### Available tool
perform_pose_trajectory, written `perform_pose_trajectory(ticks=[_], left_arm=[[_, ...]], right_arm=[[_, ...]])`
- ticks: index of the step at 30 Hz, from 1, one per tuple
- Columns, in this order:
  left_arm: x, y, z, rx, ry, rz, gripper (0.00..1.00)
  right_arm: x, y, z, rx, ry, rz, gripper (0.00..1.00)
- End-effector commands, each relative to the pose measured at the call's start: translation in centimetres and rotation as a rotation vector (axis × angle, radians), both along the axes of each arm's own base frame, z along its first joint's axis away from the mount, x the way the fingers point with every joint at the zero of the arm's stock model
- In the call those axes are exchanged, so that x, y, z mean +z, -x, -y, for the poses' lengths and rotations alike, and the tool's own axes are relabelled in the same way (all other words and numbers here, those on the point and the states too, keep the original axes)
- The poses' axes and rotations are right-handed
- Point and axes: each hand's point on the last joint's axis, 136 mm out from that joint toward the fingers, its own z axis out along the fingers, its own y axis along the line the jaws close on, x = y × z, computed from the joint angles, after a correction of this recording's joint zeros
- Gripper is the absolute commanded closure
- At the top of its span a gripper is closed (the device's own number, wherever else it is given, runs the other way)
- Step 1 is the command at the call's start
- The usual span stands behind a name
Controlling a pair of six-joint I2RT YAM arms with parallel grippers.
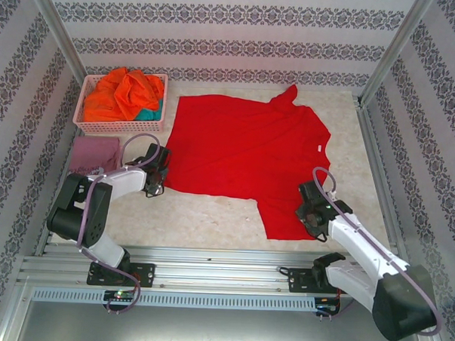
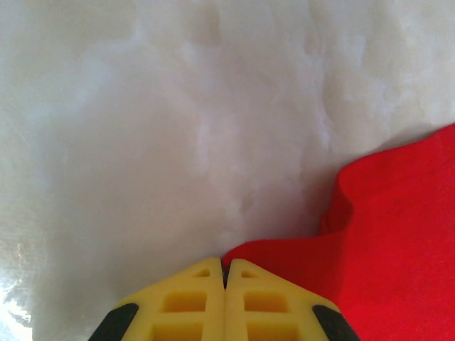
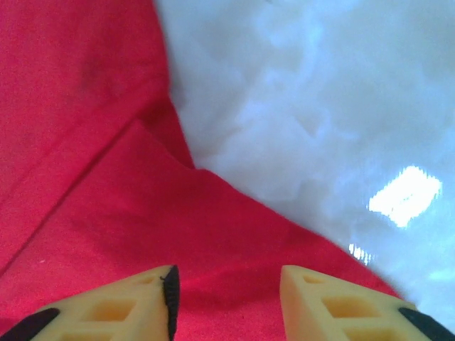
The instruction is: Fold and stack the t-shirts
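Left gripper [image 1: 156, 187] sits at the red t-shirt's [image 1: 243, 152] near-left corner, right gripper [image 1: 310, 218] at its near sleeve, bare table [image 1: 210, 224] in front. Left wrist: fingers [image 2: 192, 298] pressed together, hem touching their tips. Right wrist: fingers [image 3: 128, 305] apart above red cloth, its edge just beyond.

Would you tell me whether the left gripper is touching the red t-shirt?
Touching. The left wrist view shows the left gripper shut, its tips pinching the red t-shirt at its edge.
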Motion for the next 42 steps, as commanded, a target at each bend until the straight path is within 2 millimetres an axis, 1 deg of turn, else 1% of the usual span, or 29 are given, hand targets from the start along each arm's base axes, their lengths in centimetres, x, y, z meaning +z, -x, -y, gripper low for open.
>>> perform_pose_trajectory(ticks=[1,4,8,10,14,22,28,34,36,42], left_arm=[[-2.1,2.2,0.0,-0.014,0.016,-0.115,1.00],[-2.0,2.1,0.0,-0.017,0.012,-0.109,1.00],[-2.0,2.0,0.1,-0.019,0.015,-0.110,1.00],[-2.0,1.9,0.1,-0.020,0.016,-0.109,1.00],[-2.0,1.8,0.1,-0.020,0.013,-0.108,1.00],[-2.2,1.8,0.2,-0.022,0.017,-0.112,1.00],[-2.3,1.9,0.3,-0.022,0.020,-0.116,1.00],[-2.4,1.8,0.3,-0.022,0.021,-0.118,1.00],[-2.4,1.8,0.4,-0.023,0.025,-0.119,1.00],[-2.4,1.9,0.3,-0.019,0.024,-0.119,1.00]], right_arm=[[-0.8,0.9,-0.7,-0.080,-0.046,-0.038,0.59],[-0.8,0.3,-1.0,-0.051,-0.037,-0.030,0.59],[0.6,-1.4,-0.5,0.004,0.037,-0.004,0.59],[0.8,-1.9,-0.5,-0.004,0.032,0.007,0.59],[-0.3,-2.4,-1.2,-0.040,-0.023,0.004,0.59],[-1.2,-3.2,-0.4,-0.083,-0.019,-0.019,0.56],[-0.7,-4.3,-0.2,-0.068,-0.008,-0.005,0.56],[-1.3,-4.6,-0.3,-0.061,-0.006,-0.034,0.56],[-1.8,-4.4,-0.4,-0.054,-0.008,-0.059,0.56],[-1.9,-3.8,-0.5,-0.046,-0.014,-0.107,0.57]])
